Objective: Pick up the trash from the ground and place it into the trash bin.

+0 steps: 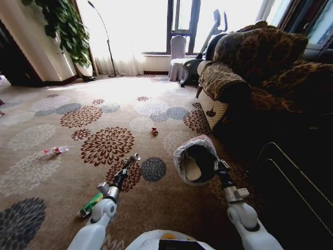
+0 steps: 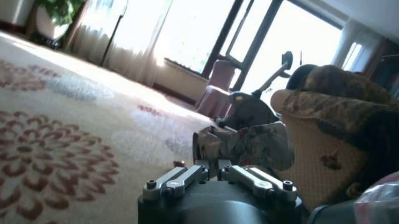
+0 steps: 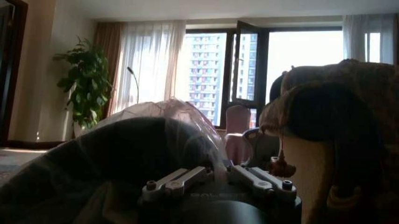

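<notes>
Carpet (image 1: 62,172) with brown and grey flower medallions across the whole left and middle of the head frame; patterned armchair (image 1: 250,73) at upper right.

Right gripper (image 1: 219,165) right of centre, lower half of frame — clamped on the rim of the trash bin (image 1: 200,161), lifted clear of the floor and tipped so the mouth faces the camera. Whitish bag liner (image 1: 182,153) bunched over the rim. White slipper (image 1: 191,169) visible inside, lying against the lower wall. In the right wrist view, same bin (image 3: 118,158) a dark curved bulk just ahead of the gripper links, liner (image 3: 168,109) translucent along its top edge.

Left gripper (image 1: 132,158) just left of centre, reaching forward low over a dark red medallion. In the left wrist view, left gripper (image 2: 215,149) closed on a crumpled silvery wrapper wad (image 2: 249,144) — bulk of it bulging out to one side of the fingers.

Still on the floor:
- clear bottle (image 1: 54,151) with red label, at mid-left, lying on its side
- long green wrapper (image 1: 90,205) at lower left, just beside the left forearm
- tiny red bit (image 1: 154,130) above centre, well apart from both grippers

Potted plant (image 1: 65,26) at upper left, floor lamp (image 1: 106,41) beside bright windows.
</notes>
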Motion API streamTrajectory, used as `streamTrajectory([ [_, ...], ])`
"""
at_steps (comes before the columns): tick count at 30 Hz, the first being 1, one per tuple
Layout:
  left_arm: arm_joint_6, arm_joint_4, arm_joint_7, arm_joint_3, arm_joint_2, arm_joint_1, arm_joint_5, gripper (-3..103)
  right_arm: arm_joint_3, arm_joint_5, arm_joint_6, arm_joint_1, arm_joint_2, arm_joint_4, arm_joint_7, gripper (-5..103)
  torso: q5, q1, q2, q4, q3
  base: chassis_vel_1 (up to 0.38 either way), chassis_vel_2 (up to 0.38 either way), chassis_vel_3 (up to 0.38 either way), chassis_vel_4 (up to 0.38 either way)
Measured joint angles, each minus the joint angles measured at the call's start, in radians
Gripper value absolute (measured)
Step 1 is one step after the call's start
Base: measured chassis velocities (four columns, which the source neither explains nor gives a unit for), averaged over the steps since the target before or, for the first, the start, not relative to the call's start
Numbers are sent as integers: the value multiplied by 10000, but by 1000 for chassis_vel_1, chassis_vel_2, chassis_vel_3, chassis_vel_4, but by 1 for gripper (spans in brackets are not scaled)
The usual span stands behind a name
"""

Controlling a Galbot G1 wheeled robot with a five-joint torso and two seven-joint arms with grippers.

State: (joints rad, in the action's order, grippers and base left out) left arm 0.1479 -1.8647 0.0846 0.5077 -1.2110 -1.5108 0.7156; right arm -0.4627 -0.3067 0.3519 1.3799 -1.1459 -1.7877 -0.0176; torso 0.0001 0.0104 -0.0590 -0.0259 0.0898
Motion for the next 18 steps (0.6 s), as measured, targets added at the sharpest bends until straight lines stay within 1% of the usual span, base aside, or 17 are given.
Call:
streamTrajectory([
  [2, 723, -750, 378, 26, 42, -330, -1216, 6, 369, 39, -64, -424, 45, 395, -2, 0, 1, 0, 1, -1, 0, 0, 0, 0, 0],
  [4, 800, -846, 408, 27, 58, -358, -1377, 6, 419, 47, -72, -476, 49, 440, -3, 0, 1, 0, 1, -1, 0, 0, 0, 0, 0],
  [5, 1221, -1242, 515, 20, 157, -447, -2219, 6, 658, 81, -119, -699, 55, 631, -5, 0, 1, 0, 1, 0, 0, 0, 0, 0, 0],
  [6, 1526, -1499, 622, 5, 246, -475, -2879, 6, 848, 122, -138, -883, 30, 795, -5, 0, -1, 0, 2, 0, 0, 0, 0, 0, 0],
  [7, 1654, -1756, 699, -69, 358, -508, -3168, 6, 991, 173, -139, -1017, -14, 928, -6, 0, -3, 0, 2, 1, 0, 0, 0, 0, 0],
  [9, 1672, -1925, 731, -143, 434, -531, -3189, 6, 1089, 216, -139, -1116, -58, 1024, -6, 0, -2, 0, 2, 2, 0, 0, 0, 0, 0],
  [10, 1498, -2386, 837, -410, 660, -599, -2809, 6, 1285, 292, -139, -1279, -140, 1173, -6, 0, -1, 0, 2, -1, 1, 0, 0, 0, 0],
  [11, 1205, -2703, 860, -622, 837, -639, -2318, 6, 1415, 335, -139, -1354, -177, 1231, -4, 0, -1, 0, 2, 2, 1, 0, 0, 0, 0],
  [12, 730, -3040, 738, -937, 1049, -687, -1739, 6, 1581, 395, -137, -1420, -217, 1265, -4, 0, 0, 0, 1, 2, 0, 0, 0, 0, 0],
  [13, 730, -3040, 738, -937, 1049, -687, -1739, 6, 1581, 395, -137, -1420, -217, 1265, -4, 0, 0, 0, 1, 2, 0, 0, 0, 0, 0],
  [15, -58, -3339, 351, -1429, 1276, -704, -1271, 6, 1750, 481, -134, -1456, -283, 1275, -6, 0, 0, 0, 1, 2, 0, 0, 0, 0, 0],
  [16, -334, -3391, 192, -1708, 1357, -663, -1071, 6, 1831, 548, -115, -1465, -361, 1287, -8, 0, -3, 0, 2, 1, 0, 0, 0, 0, 0],
  [17, -566, -3438, 52, -1908, 1393, -604, -851, 6, 1881, 595, -96, -1465, -430, 1294, -9, 0, -3, 0, 2, 1, 0, 0, 0, 0, 0],
  [18, -566, -3438, 52, -1908, 1393, -604, -851, 6, 1881, 595, -96, -1465, -430, 1294, -9, 0, -3, 0, 2, 1, 0, 0, 0, 0, 0],
])
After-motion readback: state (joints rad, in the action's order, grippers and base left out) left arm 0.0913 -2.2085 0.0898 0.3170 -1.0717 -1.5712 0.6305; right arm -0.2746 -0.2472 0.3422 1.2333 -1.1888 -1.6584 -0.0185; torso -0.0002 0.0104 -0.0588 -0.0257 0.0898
